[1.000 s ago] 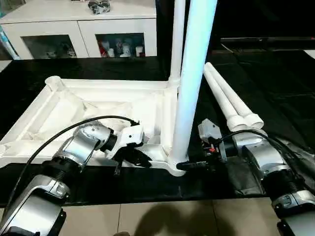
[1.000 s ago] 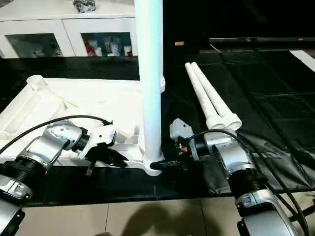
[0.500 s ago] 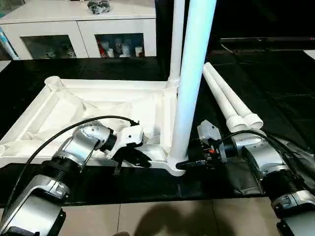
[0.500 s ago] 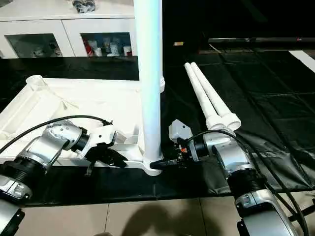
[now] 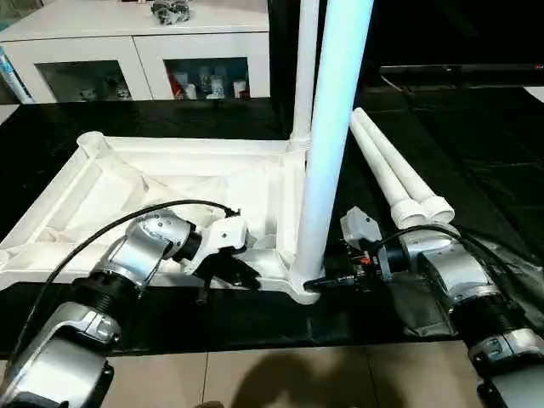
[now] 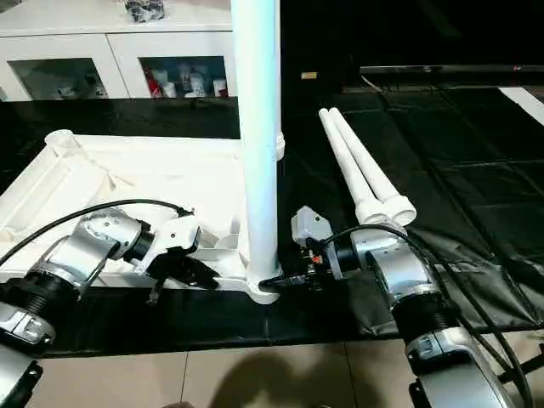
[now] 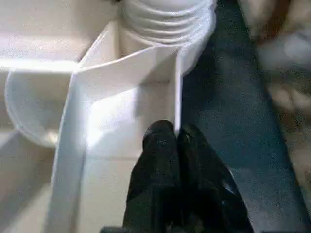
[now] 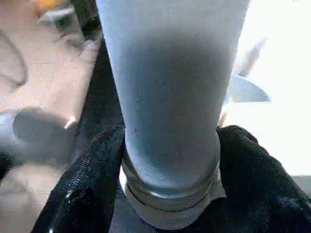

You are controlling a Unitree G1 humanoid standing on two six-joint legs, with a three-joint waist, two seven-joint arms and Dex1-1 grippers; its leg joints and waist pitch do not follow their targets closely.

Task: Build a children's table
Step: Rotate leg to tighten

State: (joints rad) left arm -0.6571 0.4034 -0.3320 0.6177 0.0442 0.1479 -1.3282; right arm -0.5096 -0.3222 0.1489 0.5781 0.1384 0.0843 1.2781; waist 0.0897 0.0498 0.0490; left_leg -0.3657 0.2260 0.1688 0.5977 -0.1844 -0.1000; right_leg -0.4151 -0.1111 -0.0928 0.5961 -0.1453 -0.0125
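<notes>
The children's table lies as a white top, ribbed underside up, on a black mat. One white leg stands upright in the near right corner socket. A second leg stands in the far right socket. Two loose legs lie side by side on the mat to the right. My left gripper is shut on the top's thin near rim, just left of the near socket. My right gripper is shut on the base of the near leg, with a black finger on each side of its collar.
A white cabinet with glass doors stands behind the mat at the far left. A crumpled dark sheet lies under my right forearm. Tiled floor runs along the mat's near edge.
My right gripper's fingers have closed in on the base of the near leg. The left arm and the table top have not moved.
</notes>
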